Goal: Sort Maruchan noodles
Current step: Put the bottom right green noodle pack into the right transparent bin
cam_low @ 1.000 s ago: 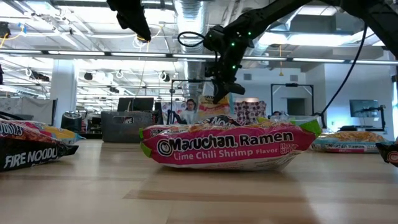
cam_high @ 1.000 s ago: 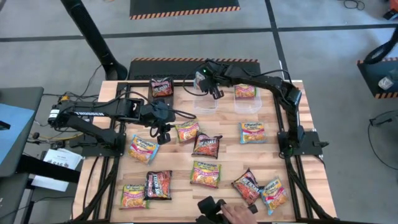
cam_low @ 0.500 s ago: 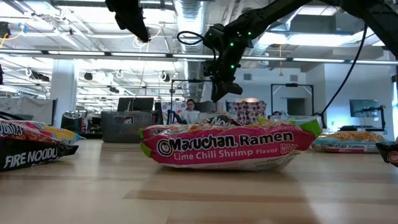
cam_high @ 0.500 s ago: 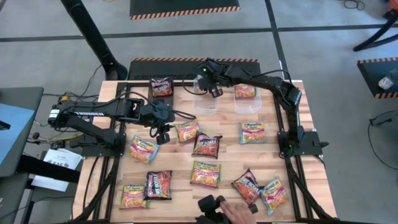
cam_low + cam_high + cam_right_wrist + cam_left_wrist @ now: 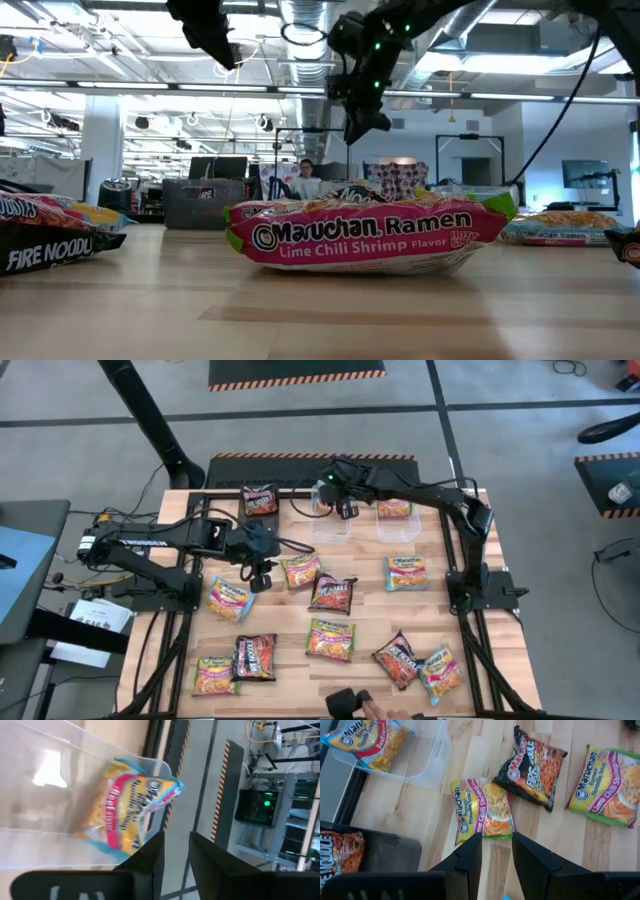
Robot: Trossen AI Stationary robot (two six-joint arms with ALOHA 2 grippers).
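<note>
Pink-and-green lime chili shrimp packet (image 5: 370, 234); black fire noodle packet (image 5: 530, 766); blue-edged yellow beef packet (image 5: 131, 808); pale wood table (image 5: 365, 566).

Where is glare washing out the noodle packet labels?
Right wrist view: a white glare patch sits on the wall of the clear plastic tub, beside the blue-edged yellow packet, not over its label. Left wrist view: lettering on the dark maroon packet is readable. Low view: the pink, green-edged Lime Chili Shrimp packet reads cleanly.

Maroon packet (image 5: 337, 857) cut by the frame edge; person's hand (image 5: 372, 711) mostly cropped.
</note>
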